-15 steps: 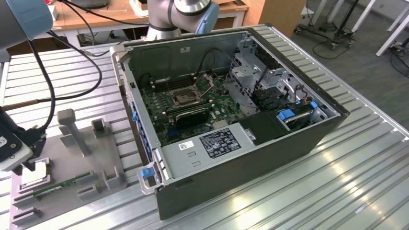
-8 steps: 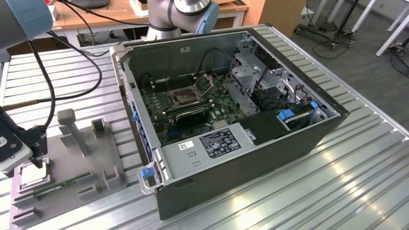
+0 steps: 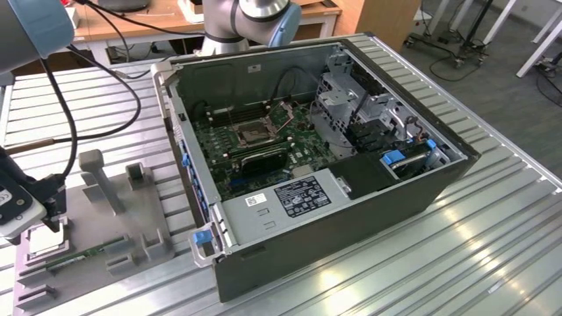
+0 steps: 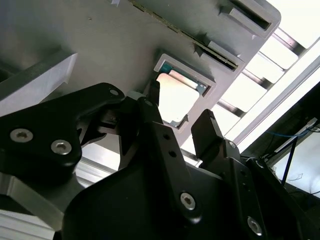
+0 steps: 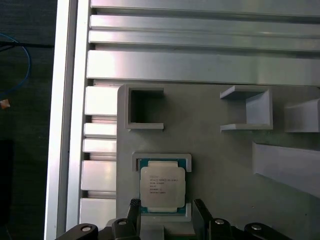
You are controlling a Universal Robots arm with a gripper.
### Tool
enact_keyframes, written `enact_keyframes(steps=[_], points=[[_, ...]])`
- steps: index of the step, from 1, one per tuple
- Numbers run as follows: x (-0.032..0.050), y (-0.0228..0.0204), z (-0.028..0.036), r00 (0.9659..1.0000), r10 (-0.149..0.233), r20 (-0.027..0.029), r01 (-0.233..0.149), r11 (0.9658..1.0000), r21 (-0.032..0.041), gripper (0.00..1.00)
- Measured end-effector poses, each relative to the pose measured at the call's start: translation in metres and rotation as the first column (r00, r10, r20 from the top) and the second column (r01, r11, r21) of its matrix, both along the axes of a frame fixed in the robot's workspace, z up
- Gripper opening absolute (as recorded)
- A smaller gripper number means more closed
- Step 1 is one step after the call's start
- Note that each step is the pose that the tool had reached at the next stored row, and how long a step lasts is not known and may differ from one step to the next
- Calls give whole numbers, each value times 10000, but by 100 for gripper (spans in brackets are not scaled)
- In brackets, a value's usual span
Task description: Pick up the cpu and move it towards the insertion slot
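One claw (image 5: 166, 207): released, its fingers (image 4: 207, 125) spread on either side of the chip (image 5: 162, 186), not clenched on it, in both wrist views.
Chip: lying flat in its square pocket on the grey tray (image 5: 225, 165).
Tray: at the exterior view's lower left, beside the open computer case (image 3: 457, 155).
Socket (image 3: 250, 133): on the green board (image 3: 303, 155) inside the case, well apart from the tray.
Progress: judged early; claw lined up, but grasp, lift and carry not yet done.
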State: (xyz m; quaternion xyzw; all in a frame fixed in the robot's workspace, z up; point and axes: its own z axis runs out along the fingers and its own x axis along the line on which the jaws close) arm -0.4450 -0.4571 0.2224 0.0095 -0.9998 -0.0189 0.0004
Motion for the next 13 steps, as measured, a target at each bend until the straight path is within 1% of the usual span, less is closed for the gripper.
enact_keyframes(steps=[7, 13], points=[[0, 0, -13, 10000, 0, 0, 0, 10000, 0, 53], [0, 0, -38, 10000, 0, 0, 0, 10000, 0, 53]])
